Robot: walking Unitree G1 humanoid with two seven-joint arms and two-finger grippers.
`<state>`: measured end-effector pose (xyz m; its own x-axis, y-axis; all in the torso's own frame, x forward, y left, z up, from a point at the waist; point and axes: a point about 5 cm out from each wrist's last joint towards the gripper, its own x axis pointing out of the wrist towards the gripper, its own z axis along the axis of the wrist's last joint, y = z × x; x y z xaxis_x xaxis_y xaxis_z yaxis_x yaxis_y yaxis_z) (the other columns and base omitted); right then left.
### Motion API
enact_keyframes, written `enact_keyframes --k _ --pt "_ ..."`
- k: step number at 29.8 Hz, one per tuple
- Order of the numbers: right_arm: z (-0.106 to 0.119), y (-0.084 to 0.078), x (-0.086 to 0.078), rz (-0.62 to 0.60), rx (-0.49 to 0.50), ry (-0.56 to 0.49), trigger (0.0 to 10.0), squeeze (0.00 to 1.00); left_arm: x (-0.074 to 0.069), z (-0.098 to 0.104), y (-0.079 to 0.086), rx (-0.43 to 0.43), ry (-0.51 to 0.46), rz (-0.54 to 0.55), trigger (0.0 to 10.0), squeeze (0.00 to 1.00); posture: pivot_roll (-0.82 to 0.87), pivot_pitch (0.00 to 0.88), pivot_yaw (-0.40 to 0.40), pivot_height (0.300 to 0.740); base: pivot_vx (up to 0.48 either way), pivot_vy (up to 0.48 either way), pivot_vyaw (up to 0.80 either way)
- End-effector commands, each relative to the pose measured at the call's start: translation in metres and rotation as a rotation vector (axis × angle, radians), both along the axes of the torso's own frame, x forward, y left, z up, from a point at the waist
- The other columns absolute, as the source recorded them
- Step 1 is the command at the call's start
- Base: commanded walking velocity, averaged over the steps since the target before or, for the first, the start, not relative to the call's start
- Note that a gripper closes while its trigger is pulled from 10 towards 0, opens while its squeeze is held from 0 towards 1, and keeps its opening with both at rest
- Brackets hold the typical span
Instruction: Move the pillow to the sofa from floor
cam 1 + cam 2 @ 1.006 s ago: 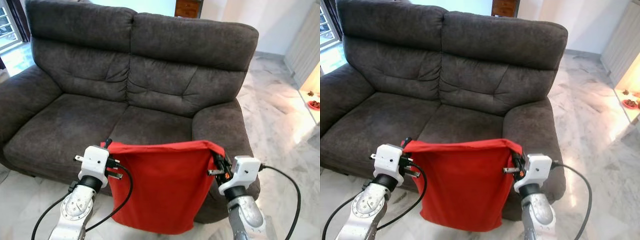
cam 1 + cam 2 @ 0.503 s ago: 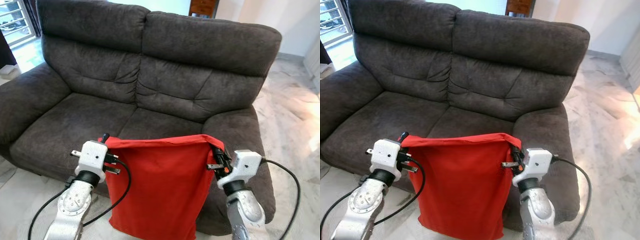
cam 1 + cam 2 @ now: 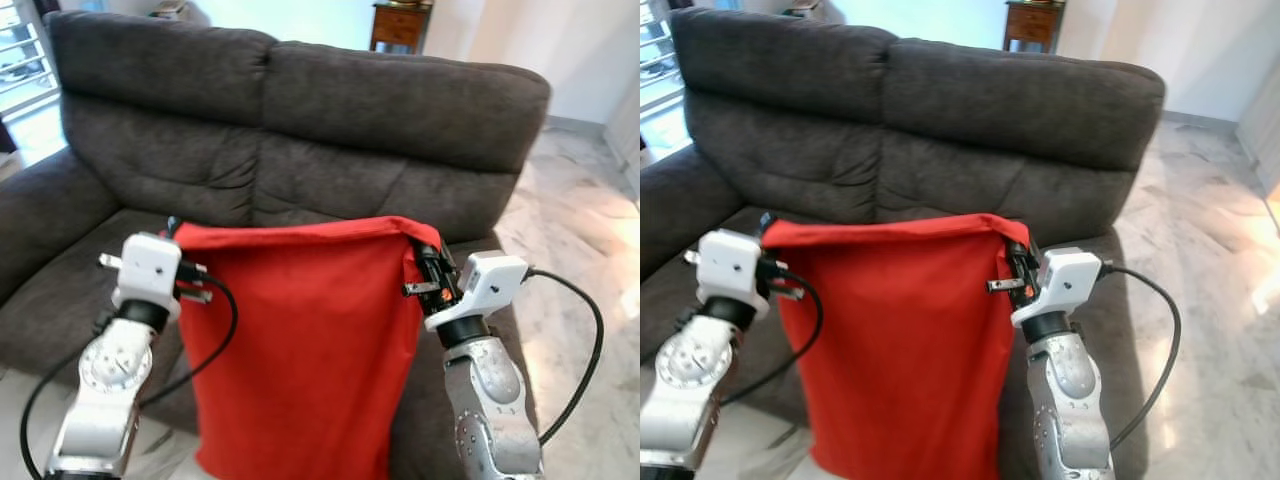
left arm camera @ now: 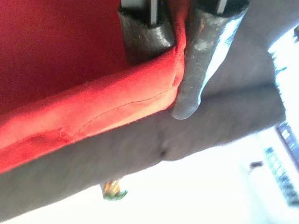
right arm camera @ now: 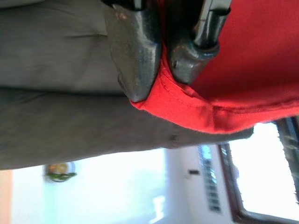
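Hanging before the sofa (image 3: 300,110), the red pillow (image 3: 300,340) is clamped at its top corners by left pincer (image 3: 178,230) and right pincer (image 3: 425,262).

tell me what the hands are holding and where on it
A red pillow, hanging in front of the sofa. The left hand pinches its upper left corner and the right hand its upper right corner, at the top edge.

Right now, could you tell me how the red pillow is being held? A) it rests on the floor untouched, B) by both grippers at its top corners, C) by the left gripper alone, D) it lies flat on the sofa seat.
B: the left gripper and right gripper each pinch a top corner of the red pillow, which hangs in front of the sofa.
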<state>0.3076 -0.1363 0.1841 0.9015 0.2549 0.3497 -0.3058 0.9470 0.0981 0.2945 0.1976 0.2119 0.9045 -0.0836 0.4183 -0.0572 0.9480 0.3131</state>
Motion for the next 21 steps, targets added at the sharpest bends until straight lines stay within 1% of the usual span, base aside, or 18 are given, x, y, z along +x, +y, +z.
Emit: enact_keyframes --k 1,6,11,13,14,15,16,17,18,19,21 --pt "0.053 0.004 -0.006 0.002 0.055 -0.213 10.0 0.00 -0.004 0.027 0.012 0.002 -0.105 0.042 10.0 0.00 0.14 0.046 -0.036 0.740 0.368 0.000 0.00" --pt "0.063 0.010 -0.008 0.044 0.048 -0.244 10.0 0.00 -0.005 0.042 0.011 -0.010 -0.142 0.045 10.0 0.00 0.14 0.047 -0.038 0.740 0.370 0.000 0.00" --pt "0.064 0.014 -0.009 0.078 0.032 -0.243 10.0 0.00 -0.007 0.038 0.009 -0.011 -0.129 0.042 10.0 0.00 0.13 0.050 -0.040 0.740 0.368 0.000 0.00" --pt "0.058 0.016 -0.010 0.110 0.014 -0.212 10.0 0.00 -0.006 0.030 0.007 -0.015 -0.088 0.026 10.0 0.00 0.13 0.051 -0.044 0.740 0.304 0.000 0.00" --pt "0.046 0.017 -0.008 0.121 -0.026 -0.158 10.0 0.00 -0.006 0.026 0.004 -0.001 -0.069 0.012 10.0 0.00 0.14 0.054 -0.047 0.740 0.000 0.000 0.00" --pt "0.042 0.016 -0.007 0.121 -0.040 -0.140 10.0 0.00 -0.006 0.024 0.004 0.003 -0.062 0.008 10.0 0.00 0.14 0.056 -0.047 0.740 0.000 0.000 0.00" --pt "0.030 0.016 -0.005 0.133 -0.072 -0.088 10.0 0.00 -0.005 0.019 0.002 0.012 -0.030 -0.003 10.0 0.00 0.14 0.060 -0.047 0.740 0.000 0.000 0.00" --pt "0.011 0.014 -0.004 0.154 -0.147 -0.020 10.0 0.00 -0.004 0.006 -0.002 0.025 0.033 -0.037 10.0 0.00 0.14 0.063 -0.046 0.740 0.000 0.000 0.00" --pt "0.011 0.014 -0.004 0.154 -0.147 -0.020 10.0 0.00 -0.004 0.006 -0.002 0.025 0.033 -0.037 10.0 0.00 0.14 0.063 -0.046 0.740 0.000 0.000 0.00" --pt "0.000 0.013 -0.005 0.179 -0.178 0.018 10.0 0.00 -0.005 -0.004 -0.005 0.034 0.082 -0.067 10.0 0.00 0.14 0.068 -0.044 0.740 0.000 0.000 0.00" --pt "-0.005 0.013 -0.005 0.197 -0.174 0.046 10.0 0.00 -0.005 -0.009 -0.006 0.043 0.106 -0.074 10.0 0.00 0.14 0.068 -0.044 0.740 0.000 0.000 0.00"
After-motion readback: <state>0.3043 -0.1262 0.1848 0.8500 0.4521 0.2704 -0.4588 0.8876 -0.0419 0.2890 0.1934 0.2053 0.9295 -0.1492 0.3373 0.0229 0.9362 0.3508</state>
